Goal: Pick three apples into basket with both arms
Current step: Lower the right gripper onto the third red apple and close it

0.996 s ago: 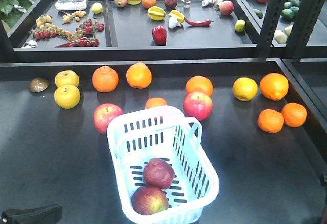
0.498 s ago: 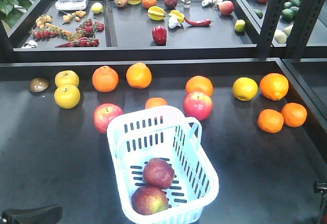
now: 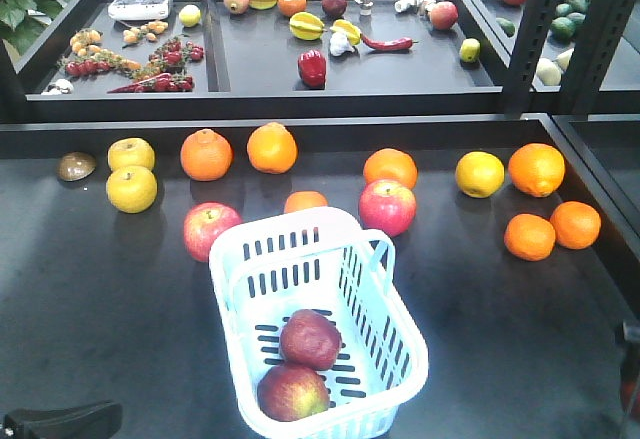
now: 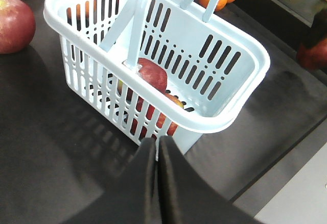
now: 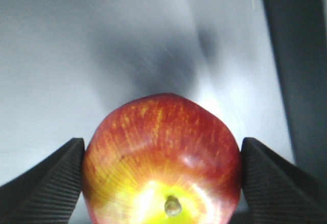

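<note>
Black tabletop [image 3: 100,319], basket [image 3: 380,259] lower centre, two apples [image 3: 310,339] inside. Left gripper [image 4: 157,145] closed, empty, beside basket. Right gripper [image 5: 161,152] clamping third apple [image 5: 161,157].

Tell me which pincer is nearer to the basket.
Left. The left pincer, shut and empty, hovers just outside the basket at its near wall. The right pincer holds an apple off at the table's right edge, apart from the basket.

Mock grocery shop, produce shelves [image 3: 350,79], basket [image 3: 300,259]
</note>
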